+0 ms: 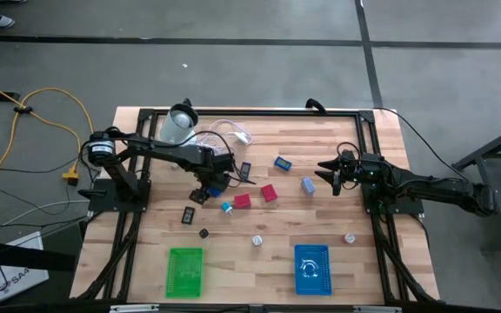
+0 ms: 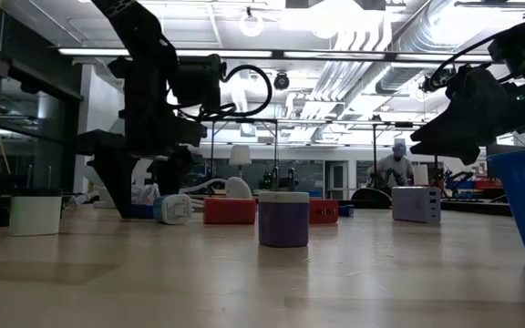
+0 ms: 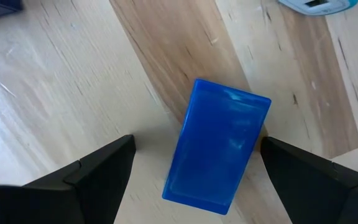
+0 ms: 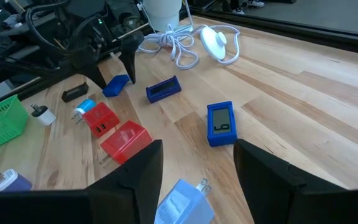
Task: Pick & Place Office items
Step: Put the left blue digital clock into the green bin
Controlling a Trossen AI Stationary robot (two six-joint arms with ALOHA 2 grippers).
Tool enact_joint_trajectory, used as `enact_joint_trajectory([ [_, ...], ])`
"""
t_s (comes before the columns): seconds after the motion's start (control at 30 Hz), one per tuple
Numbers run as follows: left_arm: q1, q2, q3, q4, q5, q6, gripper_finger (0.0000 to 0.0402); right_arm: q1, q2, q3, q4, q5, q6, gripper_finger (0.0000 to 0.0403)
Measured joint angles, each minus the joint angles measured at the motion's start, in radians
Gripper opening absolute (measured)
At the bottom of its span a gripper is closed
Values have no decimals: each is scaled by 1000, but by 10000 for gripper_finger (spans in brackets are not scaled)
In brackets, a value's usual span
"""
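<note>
Small office items lie scattered on the wooden table: blue, red, black, white and grey pieces. My left gripper points down, open, over a blue rectangular block that lies flat on the table. Its two fingers stand either side of the block's long sides, and the left wrist view shows a clear gap on one side. My right gripper hangs open in the air at the table's right. A pale blue plug adapter lies on the table below it, and a blue piece with a small display lies ahead of it.
A green basket and a blue basket stand by the near edge. A pale round container and a coiled white cable sit at the far left. Two red blocks lie mid-table.
</note>
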Motion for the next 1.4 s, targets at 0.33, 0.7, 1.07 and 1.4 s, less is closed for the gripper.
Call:
enact_joint_trajectory([
  [0.33, 0, 0, 0, -1, -1, 1, 344, 0, 0, 0, 0, 0, 0, 184],
  [0.7, -24, -25, -2, -8, -6, 2, 344, 0, 0, 0, 0, 0, 0, 184],
  [1.07, -41, -25, -2, -10, -3, 7, 289, 0, 0, 0, 0, 0, 0, 184],
  [1.4, -41, -25, -2, -10, -2, 7, 217, 0, 0, 0, 0, 0, 0, 184],
])
